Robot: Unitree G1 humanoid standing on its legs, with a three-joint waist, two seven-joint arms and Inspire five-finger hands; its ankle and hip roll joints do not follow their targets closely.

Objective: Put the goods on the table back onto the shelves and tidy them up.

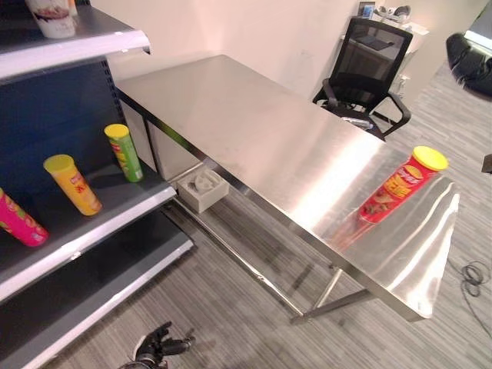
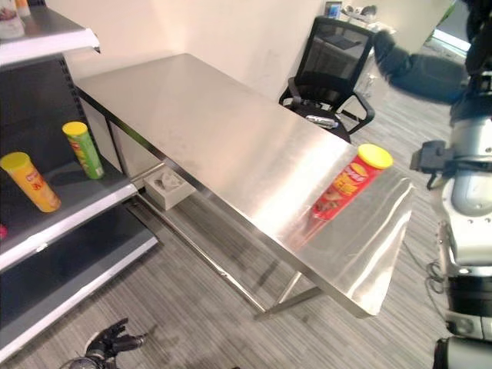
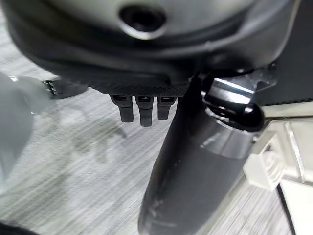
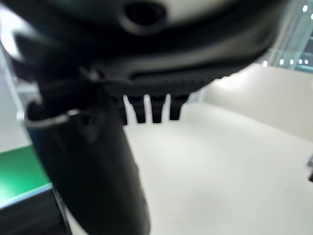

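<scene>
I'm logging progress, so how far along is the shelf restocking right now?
Done, it seems: the green can, yellow can and pink can stand on the shelf. In hand: nothing; the left hand hangs low, open, and the right hand holds nothing. Left: the red can on the table.

The robot's left hand (image 1: pixel 157 346), low at the lower left of the head view, is black with a whitish patch on its back, with thin jointed fingers. Seen from the wrist, its casing is a smooth dark shell across the top of the frame, with a round recessed hole at top centre and a finely ribbed strip beneath. Short square-tipped black fingers (image 3: pixel 140 108) line up below it. The thumb (image 3: pixel 195 166) is a thick, glossy dark cylinder with a polished metal collar. The right hand (image 4: pixel 161 44) has the same black shell, hole, ribbed strip and stubby fingers (image 4: pixel 156 110).
</scene>
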